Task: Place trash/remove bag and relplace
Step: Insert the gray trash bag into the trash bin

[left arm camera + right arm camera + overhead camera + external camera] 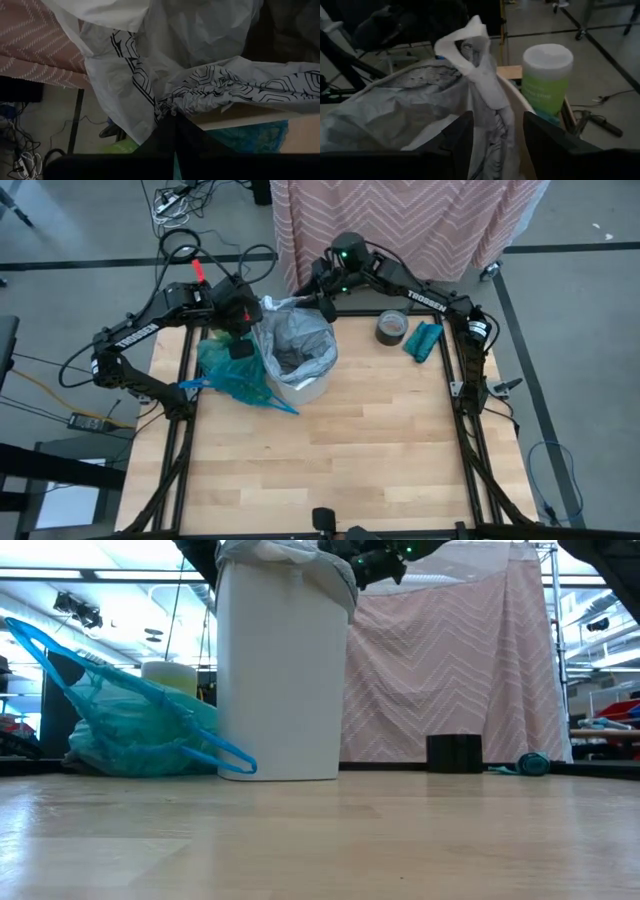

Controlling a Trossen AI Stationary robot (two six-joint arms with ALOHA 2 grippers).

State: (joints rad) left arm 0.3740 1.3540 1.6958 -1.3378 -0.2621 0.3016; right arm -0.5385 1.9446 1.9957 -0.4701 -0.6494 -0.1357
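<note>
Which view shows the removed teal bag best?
The low view: the teal bag lies whole beside the white bin. The high view shows it partly under the left arm; the left wrist view shows a sliver; the right wrist view, another.

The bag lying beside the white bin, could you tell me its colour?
Translucent teal-green bag, clearest in the low view.

I count one white bin (305, 388), one grey bag (295, 340), one teal bag (232, 372), one tape roll (391, 327), one canister (547, 77).
</note>
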